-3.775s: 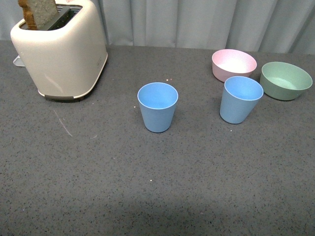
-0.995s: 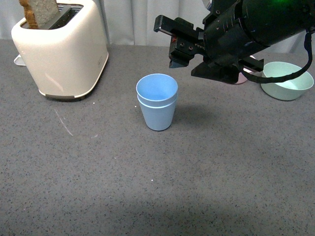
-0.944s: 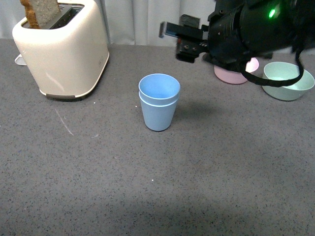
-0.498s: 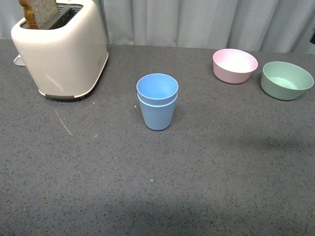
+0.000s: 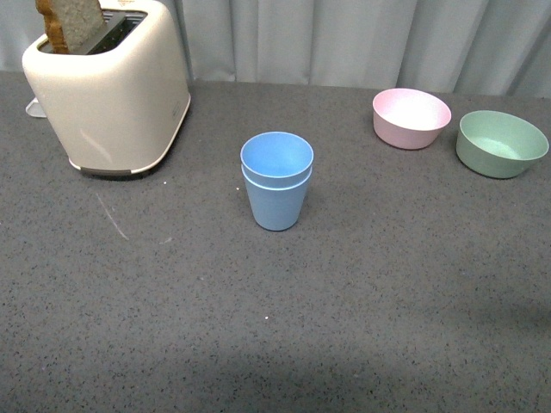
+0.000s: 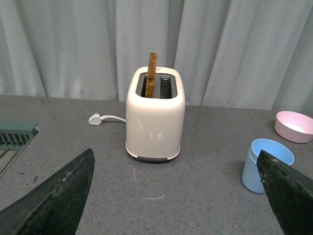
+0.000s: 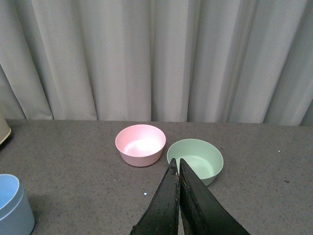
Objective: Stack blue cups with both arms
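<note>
Blue cups [image 5: 276,179] are sitting nested, one inside the other, upright mid-worktop [image 5: 362,301], with bare grey surface all round; toaster [image 5: 108,82] with a bread slice [image 5: 73,21] is standing well apart at the far left, pink bowl [image 5: 411,117] and green bowl [image 5: 501,143] just beside each other at the far right. Left end effector [image 6: 171,196] is hanging spread wide and holding nothing, right end effector [image 7: 177,188] is hanging pressed together and empty.
</note>
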You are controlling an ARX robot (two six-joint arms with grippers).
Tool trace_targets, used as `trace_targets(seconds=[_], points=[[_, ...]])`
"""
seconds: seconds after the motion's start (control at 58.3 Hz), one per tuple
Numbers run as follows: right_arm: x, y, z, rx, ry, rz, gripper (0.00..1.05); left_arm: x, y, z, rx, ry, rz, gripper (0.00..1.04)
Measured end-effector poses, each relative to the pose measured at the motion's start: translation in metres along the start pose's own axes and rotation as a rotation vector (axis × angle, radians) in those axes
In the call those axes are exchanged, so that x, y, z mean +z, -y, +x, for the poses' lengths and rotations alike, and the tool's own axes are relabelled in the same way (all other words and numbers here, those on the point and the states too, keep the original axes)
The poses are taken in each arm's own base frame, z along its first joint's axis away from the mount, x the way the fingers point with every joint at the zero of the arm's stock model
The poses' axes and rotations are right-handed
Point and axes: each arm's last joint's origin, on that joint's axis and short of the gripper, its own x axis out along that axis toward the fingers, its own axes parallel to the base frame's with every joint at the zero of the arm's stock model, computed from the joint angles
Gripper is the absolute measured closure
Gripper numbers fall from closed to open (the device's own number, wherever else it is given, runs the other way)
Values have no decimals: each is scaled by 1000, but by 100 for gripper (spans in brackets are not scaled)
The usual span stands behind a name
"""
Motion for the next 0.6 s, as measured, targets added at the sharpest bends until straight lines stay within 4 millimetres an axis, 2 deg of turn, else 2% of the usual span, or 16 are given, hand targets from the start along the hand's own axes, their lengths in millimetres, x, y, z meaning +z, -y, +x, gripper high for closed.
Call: trace_targets(seconds=[0.275, 0.6], points=[[0, 17, -27, -8, 1, 2, 104, 0, 0, 0, 0, 0, 0, 7], [2, 17, -48, -4, 8, 2, 104, 0, 0, 0, 0, 0, 0, 7]])
